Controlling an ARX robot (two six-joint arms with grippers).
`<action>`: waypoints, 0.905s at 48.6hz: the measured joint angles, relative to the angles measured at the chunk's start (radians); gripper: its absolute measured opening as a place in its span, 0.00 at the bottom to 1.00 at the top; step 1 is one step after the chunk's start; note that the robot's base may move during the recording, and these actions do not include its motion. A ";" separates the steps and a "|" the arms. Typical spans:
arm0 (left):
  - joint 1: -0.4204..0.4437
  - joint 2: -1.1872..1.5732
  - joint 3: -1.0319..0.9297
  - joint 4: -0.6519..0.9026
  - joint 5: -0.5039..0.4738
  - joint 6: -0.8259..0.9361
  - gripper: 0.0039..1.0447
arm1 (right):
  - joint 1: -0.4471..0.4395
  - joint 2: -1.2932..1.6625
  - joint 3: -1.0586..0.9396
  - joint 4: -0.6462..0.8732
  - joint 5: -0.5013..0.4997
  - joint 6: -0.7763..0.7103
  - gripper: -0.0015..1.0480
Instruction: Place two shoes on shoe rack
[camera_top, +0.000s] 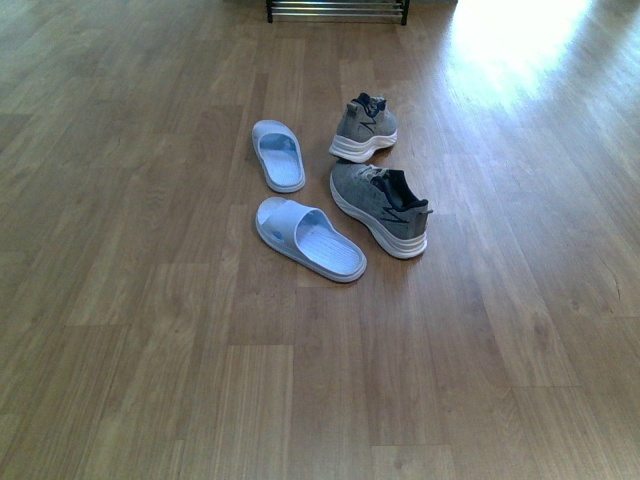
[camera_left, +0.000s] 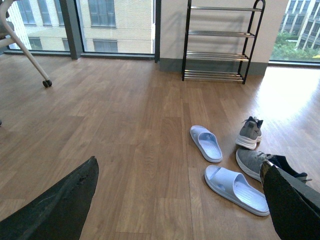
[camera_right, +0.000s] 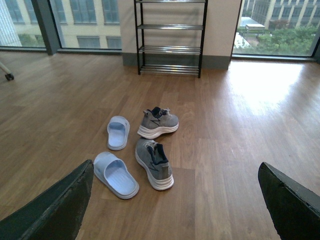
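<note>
Two grey sneakers lie on the wood floor: the near sneaker (camera_top: 381, 206) (camera_right: 154, 163) (camera_left: 255, 162) and the far sneaker (camera_top: 365, 127) (camera_right: 157, 122) (camera_left: 249, 132). Left of them lie two pale-blue slippers, the near slipper (camera_top: 310, 238) (camera_right: 116, 174) (camera_left: 235, 189) and the far slipper (camera_top: 278, 154) (camera_right: 118, 132) (camera_left: 206, 142). The shoe rack (camera_top: 338, 10) (camera_right: 171, 37) (camera_left: 221, 42) stands against the far wall, its shelves bare. My left gripper (camera_left: 180, 200) and right gripper (camera_right: 175, 200) are both open, held well short of the shoes with nothing between the fingers. Neither arm shows in the front view.
Wood floor (camera_top: 150, 330) stretches all around the shoes. A white wheeled chair leg (camera_left: 30, 50) stands far to the left. Large windows (camera_right: 75, 20) line the back wall beside the rack. A bright sun patch (camera_top: 520, 40) lies on the floor at right.
</note>
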 joint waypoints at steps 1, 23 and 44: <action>0.000 0.000 0.000 0.000 0.000 0.000 0.91 | 0.000 0.000 0.000 0.000 0.000 0.000 0.91; 0.000 0.000 0.000 0.000 0.000 0.000 0.91 | 0.000 0.000 0.000 0.000 0.000 0.000 0.91; 0.000 0.000 0.000 0.000 0.000 0.000 0.91 | 0.000 0.000 0.000 0.000 0.000 0.000 0.91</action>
